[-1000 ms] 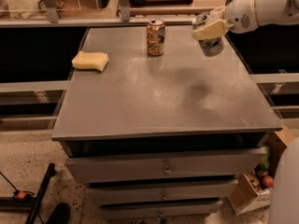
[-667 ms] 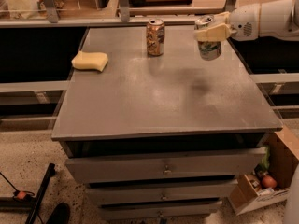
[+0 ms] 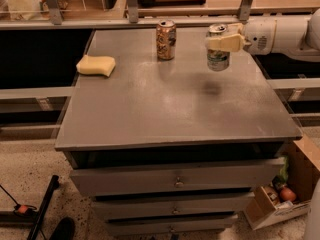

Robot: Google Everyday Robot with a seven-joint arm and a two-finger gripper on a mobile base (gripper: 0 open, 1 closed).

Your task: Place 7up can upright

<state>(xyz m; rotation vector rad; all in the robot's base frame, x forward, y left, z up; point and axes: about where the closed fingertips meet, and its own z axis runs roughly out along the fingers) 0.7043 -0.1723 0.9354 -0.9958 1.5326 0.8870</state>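
The 7up can (image 3: 218, 54) is silver and green with a shiny top. It hangs upright in the air above the right rear part of the grey cabinet top (image 3: 165, 99), with its shadow on the surface below. My gripper (image 3: 223, 42) comes in from the right on a white arm and is opening around the can's upper part, its cream fingers (image 3: 226, 43) across the can. An orange-brown patterned can (image 3: 166, 39) stands upright to the left of it, apart from it.
A yellow sponge (image 3: 95, 65) lies at the left rear of the top. The cabinet has drawers (image 3: 175, 180) below. A cardboard box (image 3: 280, 199) with items sits on the floor at the right. Rails and shelving stand behind the cabinet.
The gripper has turned the can from tilted to upright and lowered it a little, staying over the right rear of the top. The other can and sponge have not moved.
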